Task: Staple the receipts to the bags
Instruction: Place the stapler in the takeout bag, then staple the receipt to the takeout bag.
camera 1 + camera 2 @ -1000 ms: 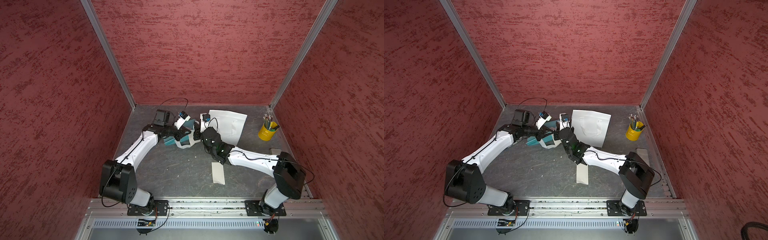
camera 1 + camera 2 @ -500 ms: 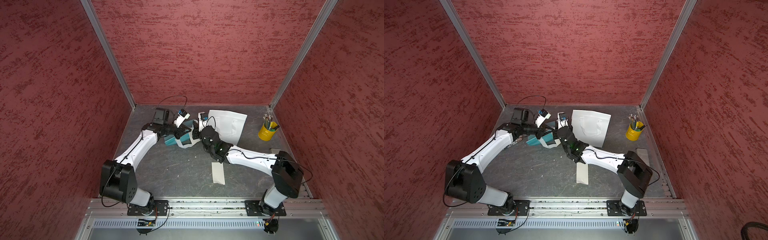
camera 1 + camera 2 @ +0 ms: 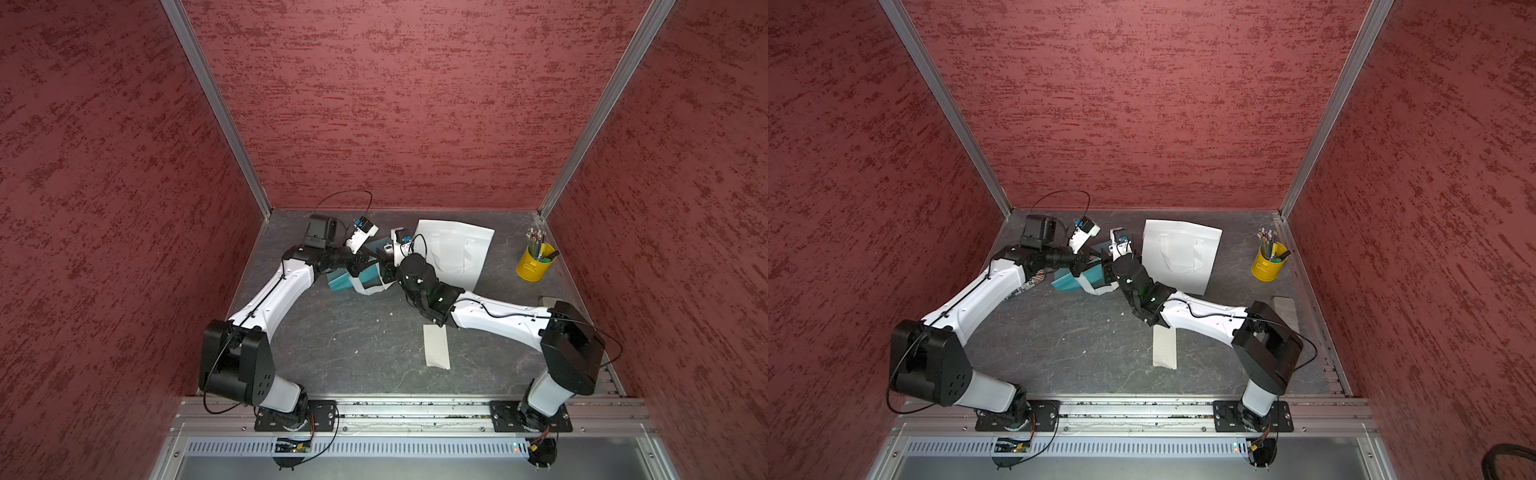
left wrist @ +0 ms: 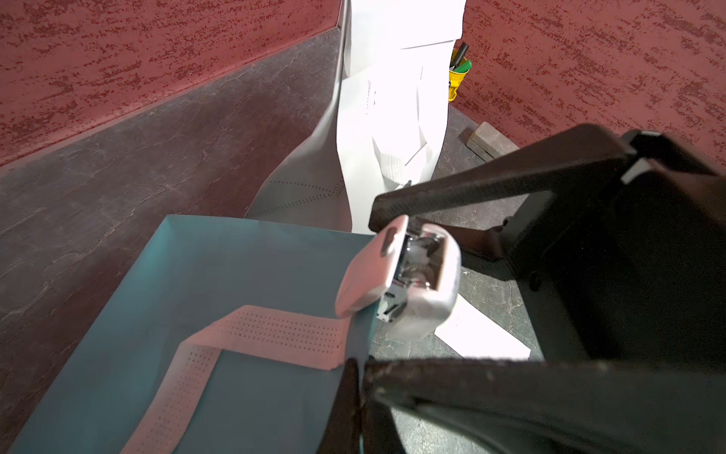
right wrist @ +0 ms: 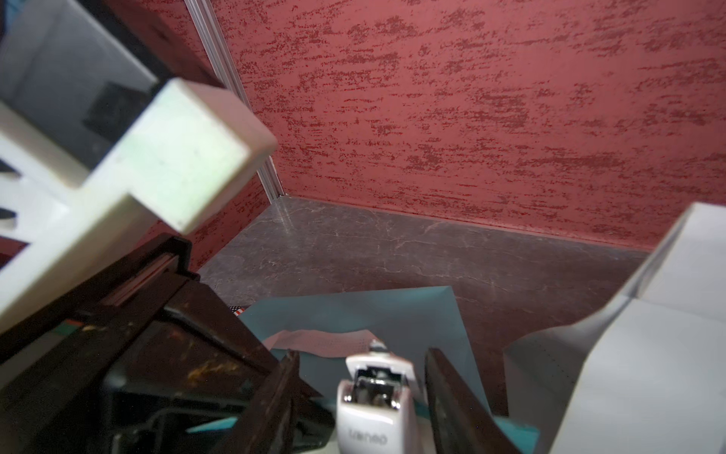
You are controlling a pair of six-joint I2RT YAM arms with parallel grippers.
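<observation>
Stapler [image 4: 396, 275] on the edge of the teal bag [image 4: 196, 295], left gripper [image 4: 355, 377] pinching that bag, right gripper [image 5: 361, 377] spread round the stapler; white bag [image 3: 457, 249] beside the teal bag and loose receipt [image 3: 436, 347] not yet stapled

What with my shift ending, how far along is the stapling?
Done: nothing confirmed; no staple visible. In hand: left end effector clamps the teal bag; right end effector stands open around the stapler at its edge. Left: white bag bare, a receipt lying loose.

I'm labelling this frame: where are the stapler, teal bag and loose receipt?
stapler [image 4: 396, 279]: left wrist view, front end
teal bag [image 4: 220, 267]: left wrist view, flat face
loose receipt [image 3: 436, 347]: in a top view, strip's middle
</observation>
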